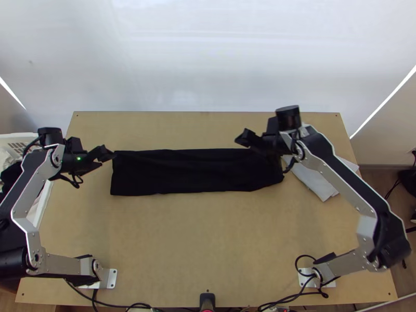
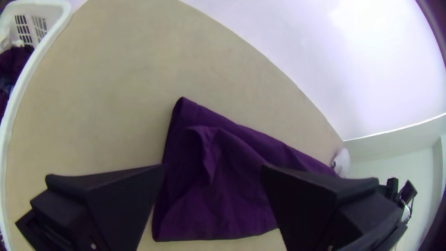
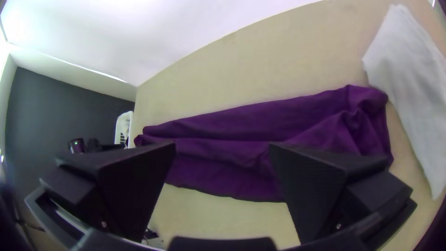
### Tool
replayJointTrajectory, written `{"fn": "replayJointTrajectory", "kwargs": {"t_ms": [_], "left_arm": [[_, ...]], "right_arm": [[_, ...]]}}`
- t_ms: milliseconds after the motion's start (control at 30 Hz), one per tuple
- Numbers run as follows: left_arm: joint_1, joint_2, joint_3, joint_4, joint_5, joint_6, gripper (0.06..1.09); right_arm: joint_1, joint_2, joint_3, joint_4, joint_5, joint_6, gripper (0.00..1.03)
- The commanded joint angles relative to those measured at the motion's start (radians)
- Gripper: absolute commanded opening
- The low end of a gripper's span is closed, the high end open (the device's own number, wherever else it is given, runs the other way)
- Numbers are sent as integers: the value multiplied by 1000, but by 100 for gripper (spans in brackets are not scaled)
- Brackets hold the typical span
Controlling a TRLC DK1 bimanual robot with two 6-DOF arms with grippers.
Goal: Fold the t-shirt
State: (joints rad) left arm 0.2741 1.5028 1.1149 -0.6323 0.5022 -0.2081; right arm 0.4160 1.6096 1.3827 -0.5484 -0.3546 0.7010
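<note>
Top view: t-shirt (image 1: pixel 182 174), long axis crosswise

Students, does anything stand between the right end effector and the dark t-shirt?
Nothing visible does. The dark t-shirt lies just beyond the open right end effector; the white cloth lies beside the shirt's end, not between them.

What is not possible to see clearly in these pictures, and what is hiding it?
- Shirt, lower layers: covered by its top layer, all views.
- Shirt, one end: partly behind the right gripper, top view.
- Basket, rest of it: cut off by the left edge, left wrist view.
- White cloth, part: behind the right arm, top view.
</note>
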Motion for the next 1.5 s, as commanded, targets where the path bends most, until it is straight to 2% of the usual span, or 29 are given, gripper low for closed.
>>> {"fn": "replayJointTrajectory", "kwargs": {"t_ms": [0,67,233,767,1233,1300,1333,1367,1433,1467], "left_arm": [[56,51,-67,79,119,3,104],[71,76,-89,131,147,1,104],[93,143,-106,206,147,35,104],[74,229,-121,238,165,130,104],[-27,249,-116,209,176,130,103],[-52,238,-119,183,174,133,95],[-59,231,-124,177,174,127,88],[-62,221,-132,171,174,121,69],[-64,188,-159,243,151,95,8],[-61,171,-179,290,139,67,9]], "right_arm": [[41,98,73,-16,-52,38,92],[46,111,82,-16,-53,40,92],[49,127,105,-24,-55,40,92],[50,174,142,-41,-53,38,92],[50,182,142,-42,-53,35,92],[49,182,144,-42,-53,34,92],[47,182,145,-42,-52,28,92],[46,182,145,-42,-52,23,92],[41,182,148,-42,-50,23,92],[38,182,148,-42,-52,23,92]]}}
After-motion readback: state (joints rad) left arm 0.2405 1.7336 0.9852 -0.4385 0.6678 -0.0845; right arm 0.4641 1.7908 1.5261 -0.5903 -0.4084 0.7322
